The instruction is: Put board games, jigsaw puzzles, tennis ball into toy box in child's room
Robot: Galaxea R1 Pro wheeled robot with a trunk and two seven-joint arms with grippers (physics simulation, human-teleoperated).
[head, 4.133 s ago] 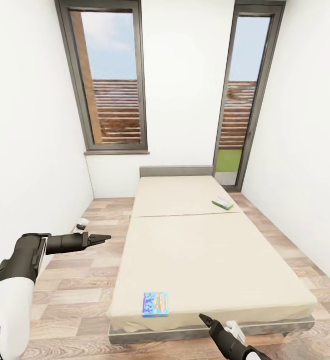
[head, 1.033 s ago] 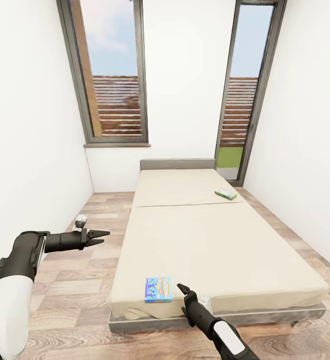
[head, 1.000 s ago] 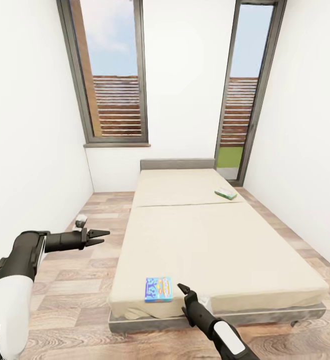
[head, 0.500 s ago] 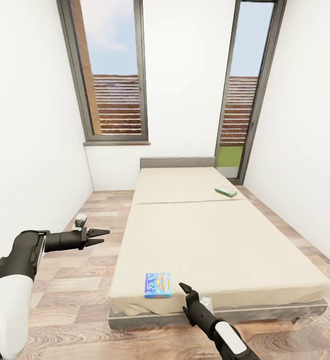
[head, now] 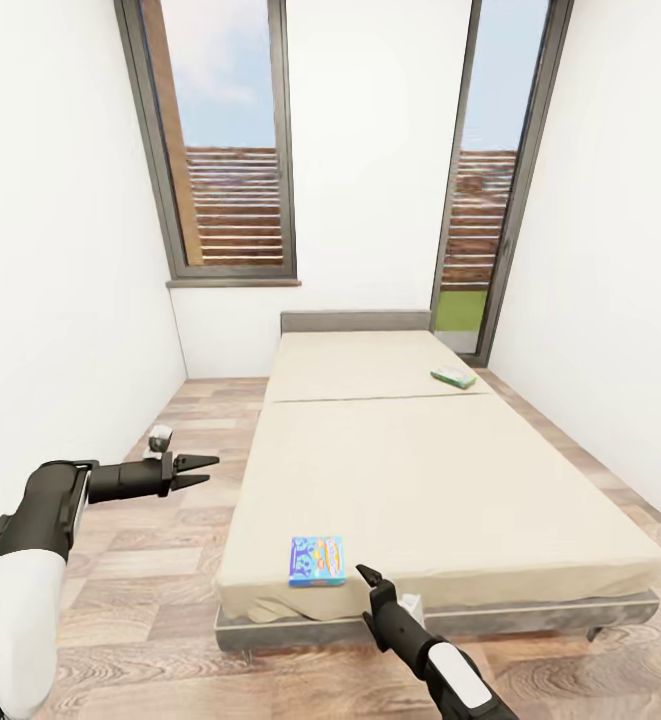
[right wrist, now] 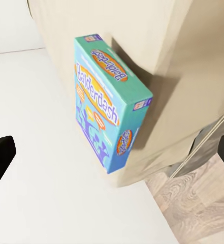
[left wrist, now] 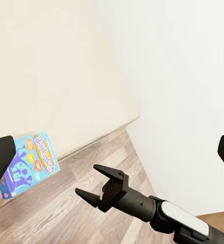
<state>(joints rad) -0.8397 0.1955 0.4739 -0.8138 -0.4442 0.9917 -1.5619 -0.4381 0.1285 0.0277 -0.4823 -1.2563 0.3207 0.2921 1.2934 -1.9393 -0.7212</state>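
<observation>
Blue board game (head: 317, 560), flat on bed (head: 450, 480) nr foot edge, orange "Balderdash" lid, long axis across bed. Right pincer (head: 368, 579) just beside it, open, empty; left pincer (head: 202, 469) open, empty too.

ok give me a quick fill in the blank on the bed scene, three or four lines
1. The blue board game lies near the ____ end of the bed.
2. The green board game lies on the mattress nearer the ____.
3. The right gripper has its jaws ____, just beside the blue game.
4. The left gripper is held out over the ____.

Missing words: foot; headboard; open; floor
</observation>
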